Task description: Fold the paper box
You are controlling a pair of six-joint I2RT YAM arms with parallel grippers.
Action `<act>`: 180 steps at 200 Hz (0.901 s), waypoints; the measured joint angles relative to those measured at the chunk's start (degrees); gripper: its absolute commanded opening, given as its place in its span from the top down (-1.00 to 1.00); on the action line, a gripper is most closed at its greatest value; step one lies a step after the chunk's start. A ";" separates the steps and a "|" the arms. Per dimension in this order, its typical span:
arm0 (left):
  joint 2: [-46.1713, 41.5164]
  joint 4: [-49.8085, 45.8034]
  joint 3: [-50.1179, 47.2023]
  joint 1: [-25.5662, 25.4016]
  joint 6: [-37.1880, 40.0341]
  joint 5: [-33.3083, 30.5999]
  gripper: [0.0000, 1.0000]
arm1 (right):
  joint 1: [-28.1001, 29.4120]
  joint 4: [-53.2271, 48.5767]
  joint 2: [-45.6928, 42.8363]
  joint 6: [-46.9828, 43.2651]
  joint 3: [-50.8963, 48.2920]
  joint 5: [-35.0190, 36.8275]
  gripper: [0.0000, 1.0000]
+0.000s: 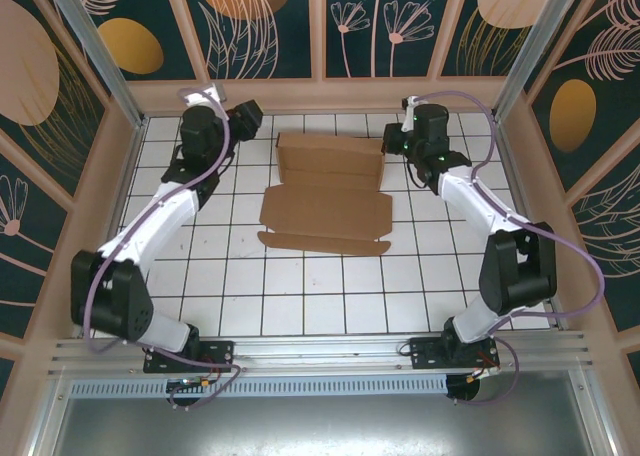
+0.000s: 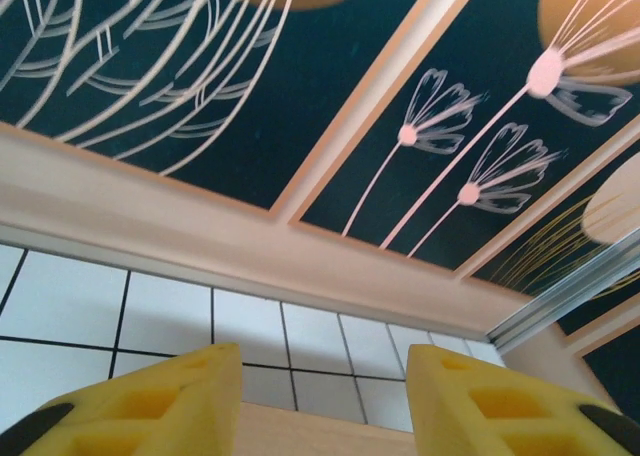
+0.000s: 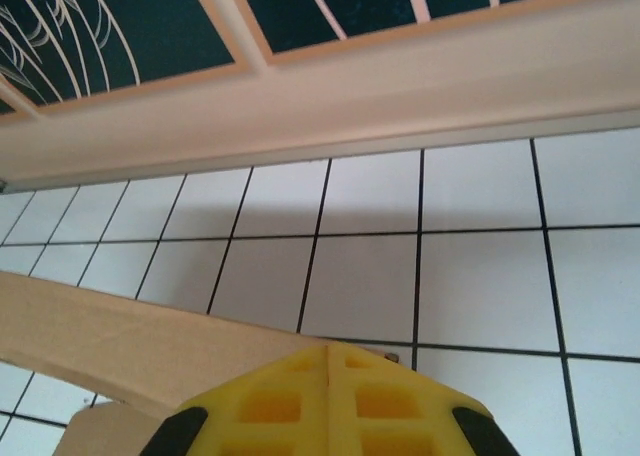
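1. The paper box (image 1: 325, 201) lies in the middle of the white tiled table (image 1: 300, 286), between the two arms and nearer to the far wall.
2. It is mostly spread flat. Its far panel seems raised along a crease, and a long narrow flap lies at its near edge.
3. In the top view, the left gripper (image 1: 250, 116) is just beside the far left corner of the box.
4. In the left wrist view, its yellow fingers (image 2: 160, 401) stand apart, so the jaws are released. A strip of brown cardboard shows low in the gap between them. I cannot tell if it touches them.
5. The right gripper (image 1: 392, 144) is at the far right corner of the box.
6. In the right wrist view, its two yellow fingers are clenched together, with only a thin seam between them. The cardboard edge runs from the left up to the fingertips. I cannot tell if it is pinched between them.
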 measured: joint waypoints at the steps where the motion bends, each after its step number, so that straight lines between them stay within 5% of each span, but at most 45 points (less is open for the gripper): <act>1: -0.17 -0.15 -0.04 0.00 0.00 -0.04 0.11 | 0.02 -0.07 0.04 -0.02 0.02 0.00 1.00; 97: -24.04 -14.62 -12.59 0.00 -0.15 -7.04 0.05 | 1.46 -5.64 11.34 -0.02 8.11 0.35 1.00; 180: -23.65 -17.16 -13.42 0.00 -1.11 -6.01 0.04 | -2.64 -8.22 30.12 1.09 30.95 0.26 0.93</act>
